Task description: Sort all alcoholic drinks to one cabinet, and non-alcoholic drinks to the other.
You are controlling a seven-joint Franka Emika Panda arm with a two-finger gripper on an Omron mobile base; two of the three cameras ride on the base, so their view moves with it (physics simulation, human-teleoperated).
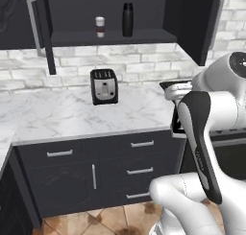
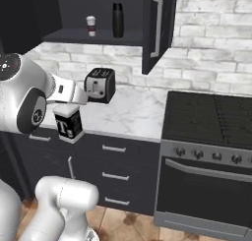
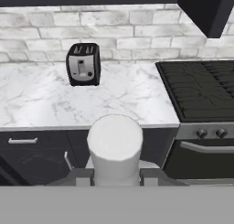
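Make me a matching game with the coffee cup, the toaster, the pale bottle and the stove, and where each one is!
Things:
1. coffee cup
2. toaster
3. pale bottle
4. stove

Places:
A. on the marble counter
B. held in the gripper
C. on the cabinet shelf, near the black flask
D. right of the counter

Pairs: 1-C, 2-A, 3-B, 4-D

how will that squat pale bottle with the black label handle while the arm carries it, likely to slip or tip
The squat pale bottle looks rigid and smooth-sided, so it might slip if the gripper loosens. Its short, wide body should probably stand stably once set on a shelf. If glass, it is likely heavy for its size and breakable.
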